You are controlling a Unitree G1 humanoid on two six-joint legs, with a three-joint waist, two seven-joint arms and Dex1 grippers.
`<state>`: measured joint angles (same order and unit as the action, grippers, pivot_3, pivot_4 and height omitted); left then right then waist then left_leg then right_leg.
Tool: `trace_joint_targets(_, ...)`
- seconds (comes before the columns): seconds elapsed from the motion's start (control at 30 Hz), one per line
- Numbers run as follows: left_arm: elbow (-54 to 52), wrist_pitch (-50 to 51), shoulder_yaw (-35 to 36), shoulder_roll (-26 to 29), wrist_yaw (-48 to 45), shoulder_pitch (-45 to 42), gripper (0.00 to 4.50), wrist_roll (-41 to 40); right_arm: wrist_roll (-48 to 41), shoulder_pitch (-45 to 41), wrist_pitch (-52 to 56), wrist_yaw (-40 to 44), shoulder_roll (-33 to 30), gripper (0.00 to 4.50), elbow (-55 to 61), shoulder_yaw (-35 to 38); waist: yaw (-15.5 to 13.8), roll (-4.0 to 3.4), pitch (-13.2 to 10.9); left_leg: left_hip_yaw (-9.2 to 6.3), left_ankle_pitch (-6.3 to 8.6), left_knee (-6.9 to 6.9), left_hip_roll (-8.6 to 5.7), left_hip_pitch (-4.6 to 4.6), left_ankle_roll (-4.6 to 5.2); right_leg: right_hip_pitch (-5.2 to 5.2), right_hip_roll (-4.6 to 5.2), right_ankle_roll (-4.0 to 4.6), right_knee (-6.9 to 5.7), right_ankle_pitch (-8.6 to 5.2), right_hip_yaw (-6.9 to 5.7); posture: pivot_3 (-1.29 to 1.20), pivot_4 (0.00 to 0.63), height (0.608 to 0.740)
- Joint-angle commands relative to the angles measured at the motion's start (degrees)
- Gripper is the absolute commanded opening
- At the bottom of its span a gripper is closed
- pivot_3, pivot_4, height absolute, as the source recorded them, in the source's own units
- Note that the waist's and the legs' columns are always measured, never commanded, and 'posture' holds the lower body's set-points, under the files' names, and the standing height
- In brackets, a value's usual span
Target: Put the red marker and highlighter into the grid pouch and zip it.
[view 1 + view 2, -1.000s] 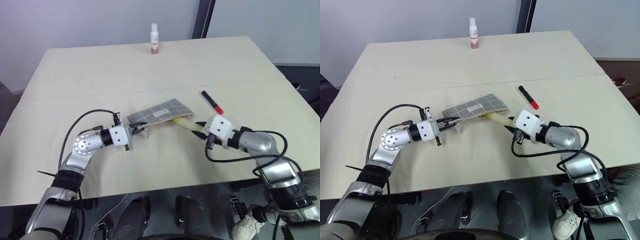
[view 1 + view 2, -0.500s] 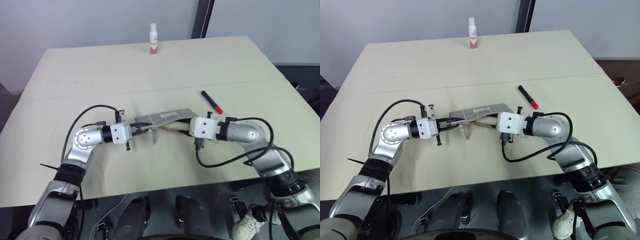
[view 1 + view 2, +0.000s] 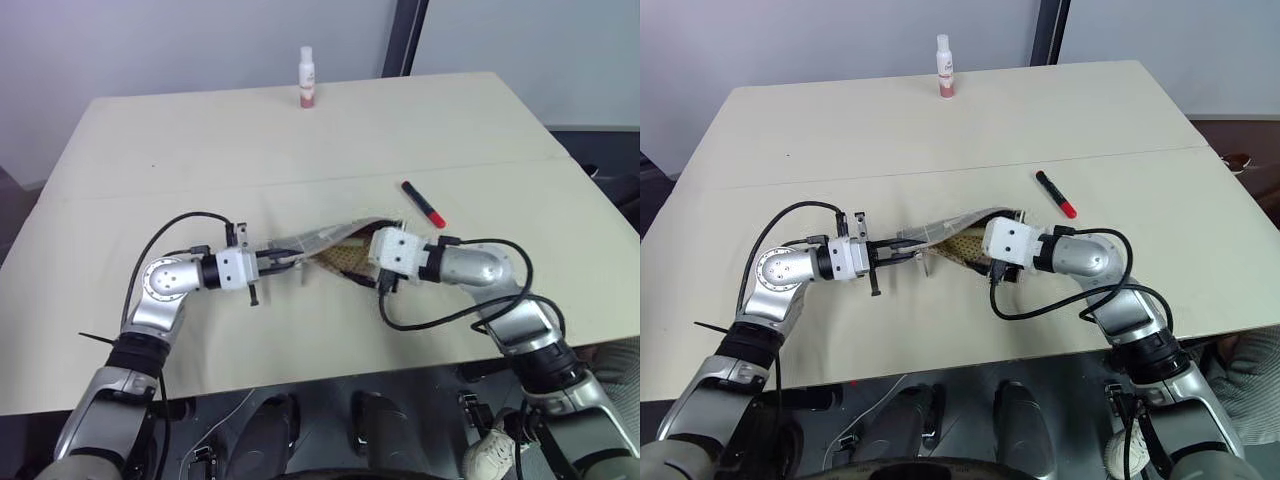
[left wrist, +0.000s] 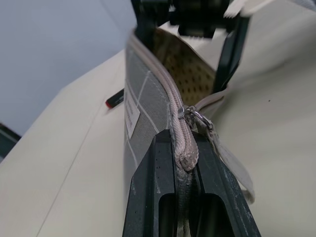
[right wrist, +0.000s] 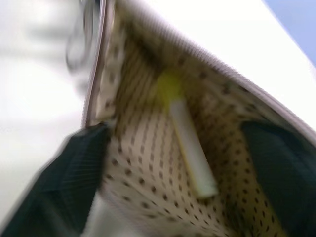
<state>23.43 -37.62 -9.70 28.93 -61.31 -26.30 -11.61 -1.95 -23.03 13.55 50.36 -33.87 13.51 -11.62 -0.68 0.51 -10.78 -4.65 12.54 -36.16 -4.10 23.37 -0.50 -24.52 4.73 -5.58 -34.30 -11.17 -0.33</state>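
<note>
Grid pouch (image 3: 320, 243): mid-table (image 3: 200, 140), between left claw (image 3: 285, 262) and right claw (image 3: 975, 247); highlighter (image 5: 190, 148) inside. Red marker (image 3: 423, 204): on table, right of pouch. Bottle (image 3: 308, 78): far edge.

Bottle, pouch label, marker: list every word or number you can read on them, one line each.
Bottle: red band low on it, print too small to read.
Pouch label: white patch seen edge-on, no text legible.
Marker: black barrel, red cap, no print visible.
Nothing in these views can be read as text.
</note>
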Motion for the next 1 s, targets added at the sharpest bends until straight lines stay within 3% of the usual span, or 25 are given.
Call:
trace_joint_targets(0.03,-0.53,-0.52,1.90,-0.61,3.95,0.65,0.00,1.96,-10.85,3.83,11.20,1.84,-1.74,4.44,10.96,6.78,-0.26,0.00,0.00,-0.01,0.00,0.00,0.00,0.00,0.00,0.01,0.01,0.00,0.00,0.00,0.00,0.00,0.150,0.740)
trace_joint_targets(0.2,1.14,-3.01,2.52,-0.53,9.12,0.93,0.00,6.28,-24.48,11.49,23.65,0.79,-3.27,4.44,19.21,17.53,-0.17,0.01,0.00,-0.01,0.01,-0.05,-0.01,0.02,0.00,0.06,0.15,0.11,0.04,-0.07,0.00,0.00,0.150,0.740)
trace_joint_targets(0.33,2.07,-3.45,2.62,-0.24,10.69,0.62,0.00,7.22,-22.30,13.50,20.34,-6.52,-1.05,4.44,16.64,22.70,0.16,0.01,0.01,0.03,0.01,-0.04,0.01,-0.03,0.00,0.06,0.17,0.11,0.01,-0.06,0.00,0.00,0.150,0.740)
trace_joint_targets(0.47,2.59,-3.91,1.60,-0.83,10.80,0.18,0.00,7.96,-14.54,9.38,16.44,-14.71,-0.51,4.44,5.06,22.08,-0.04,0.00,0.01,0.06,0.01,-0.09,0.01,-0.05,0.00,0.08,0.04,0.08,0.01,-0.02,0.00,0.00,0.150,0.740)
trace_joint_targets(0.6,3.17,-3.78,1.07,-1.52,10.62,-0.53,0.00,8.28,-10.10,3.23,12.64,-17.56,-0.31,4.44,-7.36,19.40,0.03,0.00,0.01,0.10,0.00,-0.11,0.01,-0.04,0.01,0.07,0.01,0.15,0.01,0.04,0.03,0.00,0.150,0.740)
trace_joint_targets(0.77,3.08,-3.51,0.88,-1.95,10.57,-0.94,0.00,8.46,-5.92,-8.85,4.03,-16.86,0.77,4.44,-32.54,16.07,0.15,-0.01,0.00,0.16,-0.01,-0.08,0.01,-0.05,0.03,0.05,-0.03,0.00,0.01,0.13,0.05,0.00,0.150,0.740)
trace_joint_targets(0.93,1.26,-2.72,1.01,-1.23,10.98,0.09,0.00,8.45,-6.40,-16.33,1.69,-15.29,3.04,4.44,-48.93,16.48,0.29,-0.01,0.00,0.16,-0.02,-0.02,0.02,-0.07,0.03,0.05,-0.06,-0.05,0.00,0.16,0.06,0.00,0.150,0.740)
trace_joint_targets(1.0,0.01,-1.98,1.24,-0.96,11.43,0.71,0.00,8.42,-6.05,-17.89,1.90,-15.98,3.29,3.92,-52.47,16.62,0.30,-0.01,0.00,0.17,-0.01,-0.01,0.02,-0.06,0.03,0.04,-0.05,-0.05,0.01,0.17,0.07,0.00,0.150,0.740)
